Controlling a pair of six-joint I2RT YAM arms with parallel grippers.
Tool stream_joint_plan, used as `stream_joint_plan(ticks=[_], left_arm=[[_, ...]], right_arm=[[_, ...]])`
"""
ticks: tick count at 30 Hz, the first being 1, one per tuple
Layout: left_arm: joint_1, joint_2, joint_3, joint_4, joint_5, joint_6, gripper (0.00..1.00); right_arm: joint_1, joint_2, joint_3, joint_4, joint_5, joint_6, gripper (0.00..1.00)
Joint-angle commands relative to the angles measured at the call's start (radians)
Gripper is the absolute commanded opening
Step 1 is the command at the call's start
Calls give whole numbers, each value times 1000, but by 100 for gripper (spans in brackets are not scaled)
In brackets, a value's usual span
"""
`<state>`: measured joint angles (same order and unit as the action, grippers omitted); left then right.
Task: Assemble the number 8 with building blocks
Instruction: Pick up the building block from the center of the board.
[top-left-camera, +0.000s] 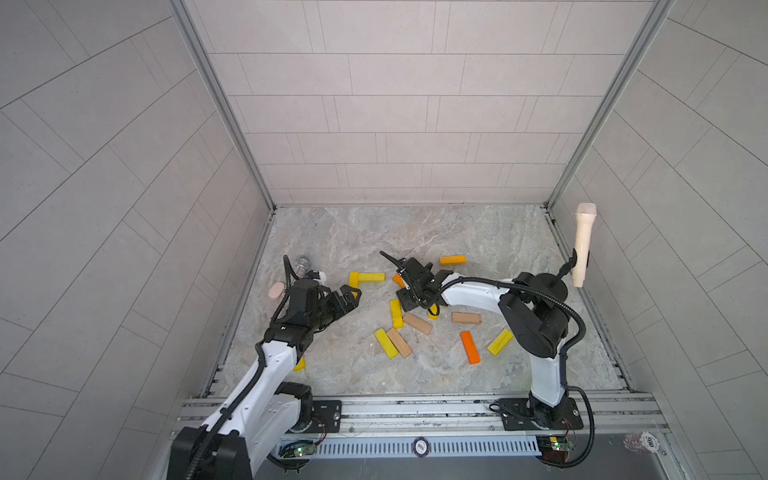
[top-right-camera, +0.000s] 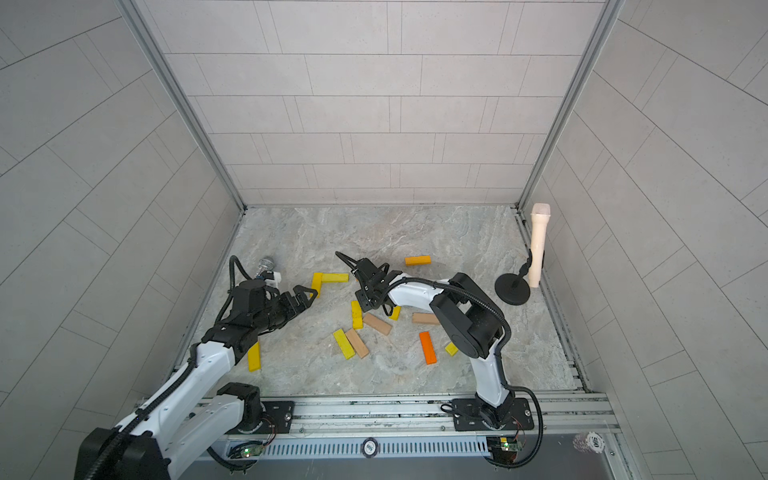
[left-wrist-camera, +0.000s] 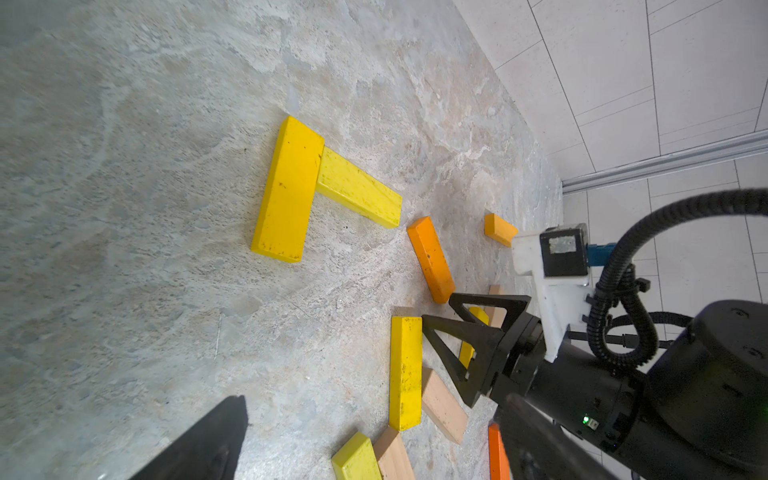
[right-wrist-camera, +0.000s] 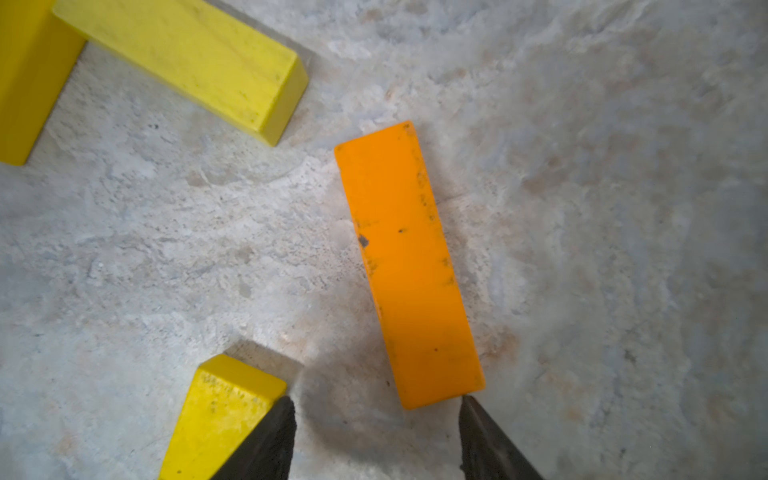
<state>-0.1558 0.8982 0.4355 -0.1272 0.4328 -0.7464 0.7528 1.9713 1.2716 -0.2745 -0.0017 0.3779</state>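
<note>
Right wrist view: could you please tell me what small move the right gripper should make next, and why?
Probably shift the right gripper sideways until its open jaws straddle the orange block, then close. The block lies flat, askew and apart from the yellow bar, with only one fingertip at its corner.

Both top views: one stereo head, high above the front rail, pitched steeply down toward the back wall. Far out, with the whole table in the lower half of frame. Near-identical pair, small sideways offset.
Left wrist cam: low, raking obliquely across the table, mid range, catches the right gripper.
Right wrist cam: near straight down, very close.
All four views share the yellow L. Both wrist cams show the orange block beside it clearly.
</note>
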Motion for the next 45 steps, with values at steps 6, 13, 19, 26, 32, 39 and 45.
stream_joint_plan(ticks=[6,13,19,26,32,39,45], left_arm=[[-2,-17,22,-3,-8,12,100],[-2,-9,23,0,-9,15,100],[-2,0,32,-5,-17,15,100],[-2,26,43,1,-11,16,98],[-2,42,51,-1,-23,16,98],[-1,35,62,-23,-51,15,98],[11,15,71,-80,-98,4,99]], right_arm=[[-41,58,52,-20,-70,-28,68],[-41,117,132,-59,-87,-85,64],[-41,164,192,-102,-86,-126,57],[-41,177,225,-125,-107,-149,45],[-40,142,230,-144,-95,-165,37],[-29,60,173,-144,-78,-173,34],[4,-13,119,-152,-81,-186,34]])
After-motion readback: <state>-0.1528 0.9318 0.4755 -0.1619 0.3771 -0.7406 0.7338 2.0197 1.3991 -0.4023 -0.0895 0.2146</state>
